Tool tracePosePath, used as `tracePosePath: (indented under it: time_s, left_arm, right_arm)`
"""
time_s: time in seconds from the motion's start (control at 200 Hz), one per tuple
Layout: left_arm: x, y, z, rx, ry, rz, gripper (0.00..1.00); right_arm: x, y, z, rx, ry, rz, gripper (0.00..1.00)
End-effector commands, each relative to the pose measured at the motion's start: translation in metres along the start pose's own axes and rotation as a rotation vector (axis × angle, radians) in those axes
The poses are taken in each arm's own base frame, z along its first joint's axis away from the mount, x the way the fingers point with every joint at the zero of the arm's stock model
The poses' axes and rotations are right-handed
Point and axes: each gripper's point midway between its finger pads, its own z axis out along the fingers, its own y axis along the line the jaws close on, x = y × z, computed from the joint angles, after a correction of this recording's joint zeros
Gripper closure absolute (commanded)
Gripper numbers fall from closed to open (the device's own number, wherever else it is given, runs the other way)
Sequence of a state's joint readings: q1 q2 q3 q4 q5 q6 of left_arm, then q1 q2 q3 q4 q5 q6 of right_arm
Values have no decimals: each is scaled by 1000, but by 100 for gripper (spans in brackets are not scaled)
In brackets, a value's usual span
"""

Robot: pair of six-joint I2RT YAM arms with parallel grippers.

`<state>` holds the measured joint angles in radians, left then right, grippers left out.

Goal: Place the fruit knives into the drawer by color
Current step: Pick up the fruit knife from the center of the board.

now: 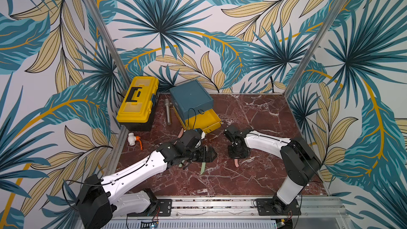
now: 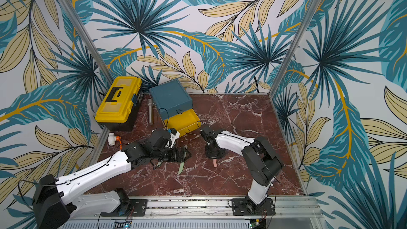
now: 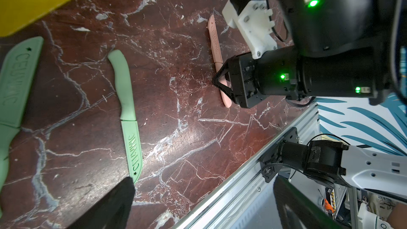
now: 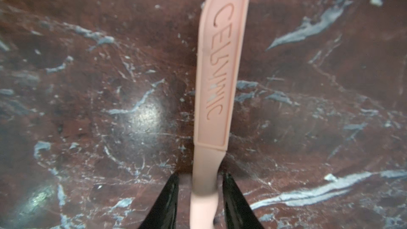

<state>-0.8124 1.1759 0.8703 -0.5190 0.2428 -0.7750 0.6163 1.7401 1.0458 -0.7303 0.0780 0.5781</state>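
R tool (image 4: pixel 199 176) points straight down at the bench (image 1: pixel 264 128), approx 5 o'clock of centre. Its jaws are part open and straddle the handle of a pink knife (image 4: pixel 217 73) w/o pinching it; a gap shows beside the handle. That knife lies flat, blade toward 12 and handle end poking out toward 6 in both top views. L tool (image 3: pixel 203 178) hangs low near centre, jaws spread wide, nothing btwn them. A green knife (image 3: pixel 127 98) lies flat just below it, tip toward 6 o'clock. A second green knife (image 3: pixel 15 80) lies alongside but apart, toward 9. The other pink knife (image 1: pixel 180 133) peeks out from behind the L arm (image 1: pixel 141 168), approx 10 o'clock of centre. Drawer chest (image 1: pixel 191 101) sits at 11 o'clock by the back wall, w/ one yellow drawer (image 1: pixel 203 118) pulled out toward 5. Yellow toolbox (image 1: pixel 137 102) is at 10, a metal cylinder (image 1: pixel 168 112) lies btwn toolbox and chest, and a white pipe valve (image 1: pixel 134 139) is at 9.
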Motion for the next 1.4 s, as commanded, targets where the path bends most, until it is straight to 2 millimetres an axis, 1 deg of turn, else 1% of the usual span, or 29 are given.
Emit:
tracePosePath:
  time_s: [0.0, 0.215, 0.276, 0.426, 0.576, 0.616, 0.646, 0.792, 0.907, 1.007, 1.042, 1.192, 1.293, 1.398]
  left_arm:
    - [0, 0, -1, 8, -20, 3, 0]
    - [1, 2, -2, 4, -23, 4, 0]
    - [1, 1, -2, 6, -23, 5, 0]
    - [1, 1, -2, 4, -23, 5, 0]
    - [1, 1, -2, 5, -22, 7, 0]
    - [1, 1, -2, 3, -20, 9, 0]
    - [1, 1, -3, 2, -21, 10, 0]
    - [1, 2, -2, -1, -17, 11, 0]
    - [1, 2, -2, -2, -18, 14, 0]
    - [0, 0, -2, -4, -19, 23, 0]
    - [-2, 0, -3, -6, -20, 28, 0]
    - [-7, -4, -2, -8, -22, 45, 0]
    - [-9, -6, 0, -10, -21, 52, 0]
    - [-13, -9, 1, -13, -19, 66, 0]
  right_arm:
    - [-1, -2, 4, 7, 3, 3, 65]
    - [0, -6, 8, 8, 11, 13, 70]
    - [0, -7, 9, 9, 12, 18, 73]
    - [0, -8, 11, 9, 15, 20, 75]
    - [1, -9, 14, 13, 22, 24, 85]
    - [2, -9, 14, 12, 24, 26, 92]
    - [2, -9, 15, 13, 26, 27, 100]
    - [4, -10, 15, 18, 28, 30, 100]
    - [3, -13, 10, 20, 28, 56, 100]
    - [3, -17, 4, 1, 33, 146, 100]
    - [4, -19, 1, -6, 36, 204, 100]
    - [5, -16, -10, -67, 52, 464, 100]
    - [9, -17, -10, -77, 89, 629, 100]
    - [12, -9, -4, -134, 126, 780, 100]
